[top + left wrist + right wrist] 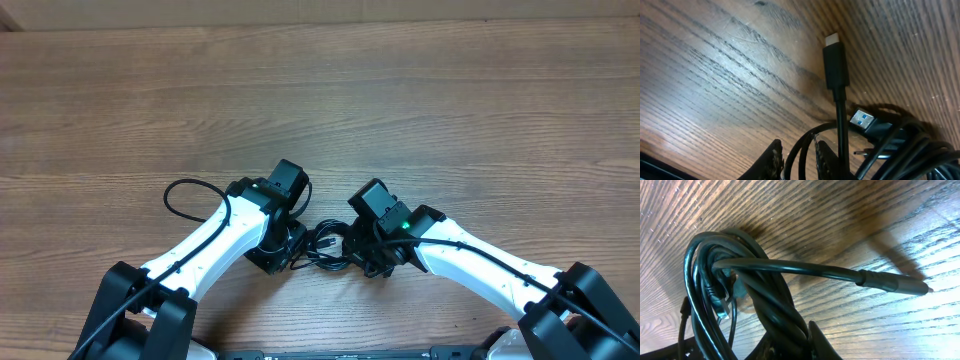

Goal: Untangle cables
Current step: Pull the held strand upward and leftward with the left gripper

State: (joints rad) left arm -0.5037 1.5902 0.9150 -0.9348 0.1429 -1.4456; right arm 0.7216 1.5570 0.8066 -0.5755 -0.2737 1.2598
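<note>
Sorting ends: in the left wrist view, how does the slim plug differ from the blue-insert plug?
The slim plug is narrow with a pale tip; the blue-insert plug is wider, showing blue inside. The slim plug sticks out free; the blue-insert plug lies against the coils. Both have black housings.

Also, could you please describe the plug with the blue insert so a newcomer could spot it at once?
On the wooden table, find the black cable bundle near the front middle. At its edge, beside a long slim black plug, lies a short flat plug. Only it shows a blue tongue in its silvery mouth.
</note>
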